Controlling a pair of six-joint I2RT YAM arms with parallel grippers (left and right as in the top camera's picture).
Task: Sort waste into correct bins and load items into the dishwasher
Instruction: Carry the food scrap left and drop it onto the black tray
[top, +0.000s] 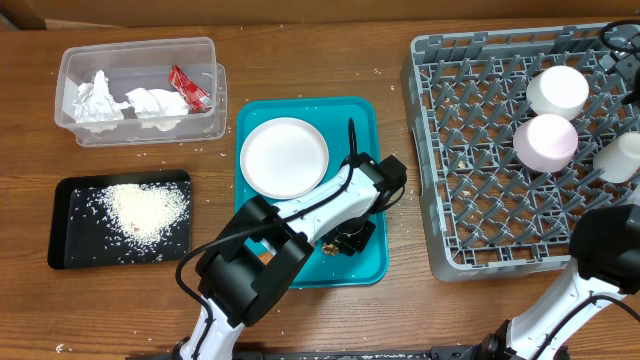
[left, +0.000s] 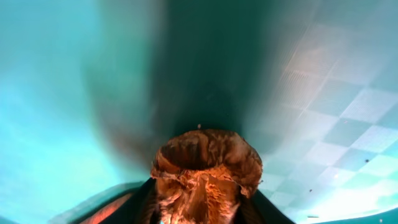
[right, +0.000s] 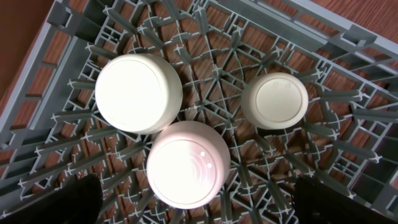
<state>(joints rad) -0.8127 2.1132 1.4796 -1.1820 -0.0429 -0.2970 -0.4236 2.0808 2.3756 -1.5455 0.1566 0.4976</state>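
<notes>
left end effector (left: 196, 211) pinching brown food lump (left: 205, 165) | right end effector (right: 199, 199) spread over dish rack (right: 214, 74)

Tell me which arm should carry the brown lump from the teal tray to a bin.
Left. Its gripper pinches the brown lump on the teal tray; the right arm sits across the table, over the dish rack.

One teal tray (top: 365, 268), one round white plate (top: 285, 157), one brown food lump (left: 205, 171). One clear tub (top: 135, 45) with two crumpled napkins (top: 93, 98) and one red wrapper (top: 188, 88). One black tray (top: 70, 250), one rice pile (top: 145, 210). One grey rack (top: 470, 220) with two upturned bowls (top: 558, 88) and one cup (top: 625, 155).
</notes>
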